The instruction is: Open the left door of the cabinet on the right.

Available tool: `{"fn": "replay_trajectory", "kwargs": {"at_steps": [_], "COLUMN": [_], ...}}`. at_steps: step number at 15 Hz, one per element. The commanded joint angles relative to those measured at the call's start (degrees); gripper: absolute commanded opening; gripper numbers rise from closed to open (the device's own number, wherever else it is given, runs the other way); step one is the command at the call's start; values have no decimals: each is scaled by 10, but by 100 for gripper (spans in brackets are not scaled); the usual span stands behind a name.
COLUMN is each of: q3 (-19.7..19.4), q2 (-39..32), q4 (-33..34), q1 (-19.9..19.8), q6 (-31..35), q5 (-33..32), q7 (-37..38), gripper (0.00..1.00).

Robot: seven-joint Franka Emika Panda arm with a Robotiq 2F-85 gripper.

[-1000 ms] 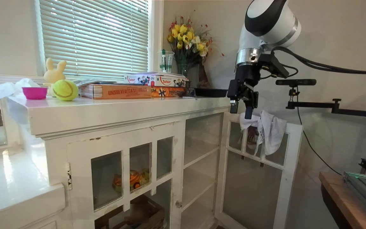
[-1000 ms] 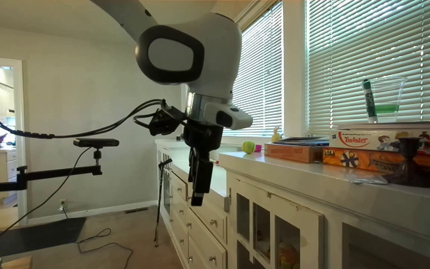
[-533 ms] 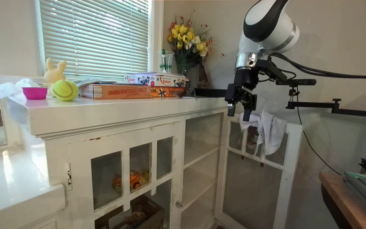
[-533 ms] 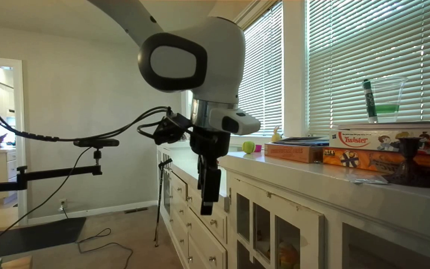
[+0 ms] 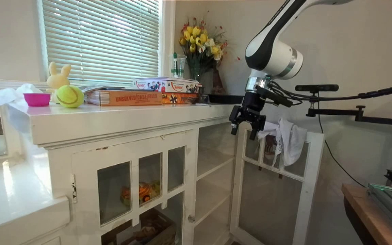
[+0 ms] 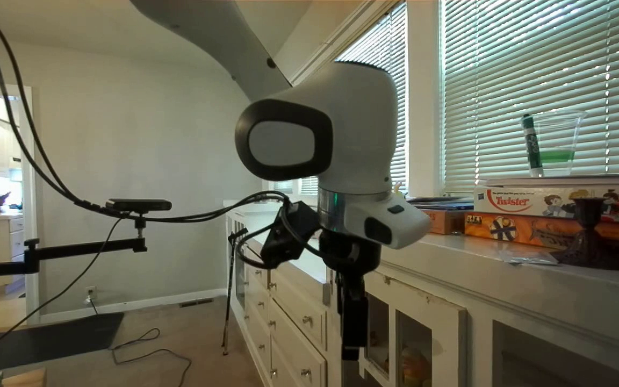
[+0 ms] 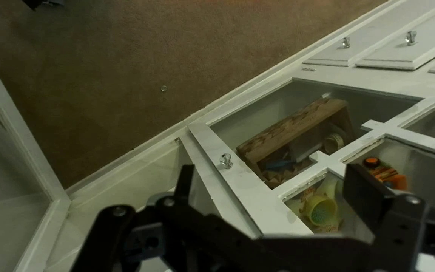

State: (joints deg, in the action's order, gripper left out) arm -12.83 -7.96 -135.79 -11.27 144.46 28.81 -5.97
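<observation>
We find the white wooden cabinet (image 5: 131, 119), with its flat overhanging top, just right of a lower white drawer unit (image 6: 290, 344). The left door (image 5: 134, 192), a white wooden frame with three small glass panes above a larger one, hangs on the left half of the cabinet, hinged at its left edge. It lies at or close to its surround; whether it sits flush we cannot tell. A clear glass knob (image 7: 225, 161) is fixed near its right edge. Behind the panes we note a brown open-topped box (image 7: 296, 132), a yellow cup-shaped object (image 7: 320, 210) and an orange toy-like object (image 7: 395, 180).

The matching white glass-paned right door (image 5: 271, 200) stands swung well out, a white cloth (image 5: 293, 146) draped over its upper edge; white shelves (image 5: 215, 168) show to its left.

The black gripper (image 5: 243, 133) points down at the end of the white-and-black arm (image 5: 274, 54), in front of the cabinet. We record its jaws as wide apart. In the wrist view the knob shows between them, but lower and well beyond; the gripper stands clear of it.

On the cabinet's top, from left to right, we list a bright pink bowl (image 5: 37, 99), a yellow-green ball (image 5: 70, 96), an orange cardboard box lettered "UNSOLVED CASE FILES" (image 5: 138, 98) and a white Twister box (image 5: 180, 87) lying on another orange box (image 5: 180, 98).
</observation>
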Motion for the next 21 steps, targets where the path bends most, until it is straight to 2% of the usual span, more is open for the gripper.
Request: {"fn": "replay_trajectory", "kwargs": {"at_steps": [1,3,8,11,21], "q3": [25,32,35,41,45], "q2": [-86,-131,-225,-262,-343], "q4": [70,104,172,198,214], "q1": [-32,-49,-89,-107,-109], "q6": [10,6,-2,-3,9], "q5": [71,81,58,56,53], "q7": [-38,-31,9,25,95], "gripper": [100,100,100,100,100]}}
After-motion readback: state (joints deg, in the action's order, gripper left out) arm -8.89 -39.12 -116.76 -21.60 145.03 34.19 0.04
